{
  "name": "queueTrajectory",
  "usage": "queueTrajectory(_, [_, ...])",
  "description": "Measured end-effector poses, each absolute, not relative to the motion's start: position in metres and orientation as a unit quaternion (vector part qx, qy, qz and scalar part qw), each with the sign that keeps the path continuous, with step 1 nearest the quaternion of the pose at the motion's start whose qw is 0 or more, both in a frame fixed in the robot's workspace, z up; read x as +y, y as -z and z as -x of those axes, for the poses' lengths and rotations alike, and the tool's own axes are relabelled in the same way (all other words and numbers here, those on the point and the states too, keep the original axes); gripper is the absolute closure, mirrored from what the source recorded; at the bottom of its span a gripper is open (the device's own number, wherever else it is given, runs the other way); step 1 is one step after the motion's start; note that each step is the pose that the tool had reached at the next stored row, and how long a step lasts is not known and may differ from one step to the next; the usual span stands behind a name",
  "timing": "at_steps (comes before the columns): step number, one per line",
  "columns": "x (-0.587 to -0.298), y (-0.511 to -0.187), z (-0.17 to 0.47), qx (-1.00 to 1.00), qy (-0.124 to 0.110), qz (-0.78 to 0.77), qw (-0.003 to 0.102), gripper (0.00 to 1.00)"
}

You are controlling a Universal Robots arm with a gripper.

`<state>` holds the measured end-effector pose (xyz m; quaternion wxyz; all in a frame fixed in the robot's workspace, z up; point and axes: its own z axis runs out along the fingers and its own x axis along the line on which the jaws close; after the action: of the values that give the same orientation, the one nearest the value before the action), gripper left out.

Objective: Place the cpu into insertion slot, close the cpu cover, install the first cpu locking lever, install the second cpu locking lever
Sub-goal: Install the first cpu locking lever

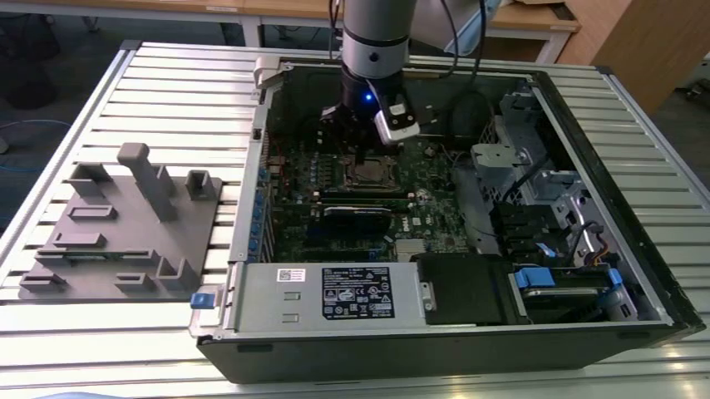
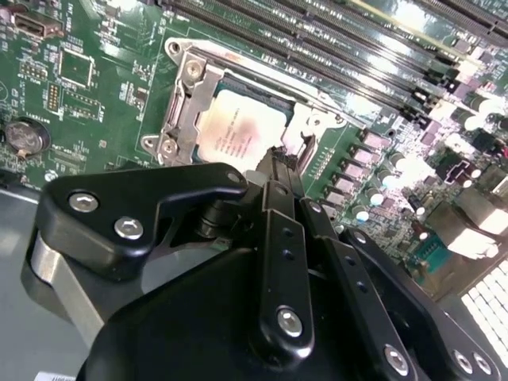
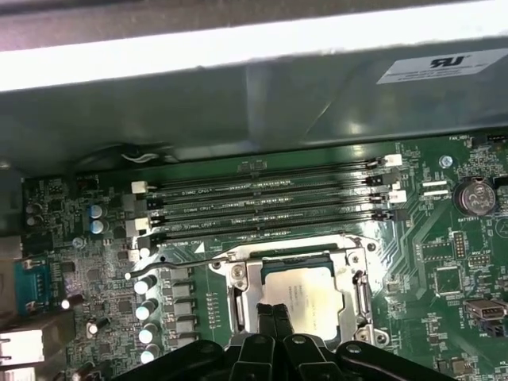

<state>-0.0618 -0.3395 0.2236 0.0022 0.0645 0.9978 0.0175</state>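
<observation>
Can see the cpu [image 3: 305, 295] lying flat in the insertion slot [image 2: 258, 87], with the cpu cover [image 3: 363, 290] lowered around it; can see the gripper [image 3: 274, 313] clenched on nothing, tips together just above the cpu's edge, inside the computer case [image 1: 444, 357].

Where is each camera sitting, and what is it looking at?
Exterior view: off the arm, above, looking down into the open computer on the table; the arm shows.
Second wrist view: on the arm, looking past the gripper at the chip.
First wrist view: on the arm, looking over the gripper at the chip and memory slots.
Shared: both wrist views show the gripper and chip.
</observation>
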Motion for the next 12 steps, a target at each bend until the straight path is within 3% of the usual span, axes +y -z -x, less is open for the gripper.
queueTrajectory(12, [-0.339, -0.235, 0.062, 0.998, -0.018, -0.065, 0.002, 0.90])
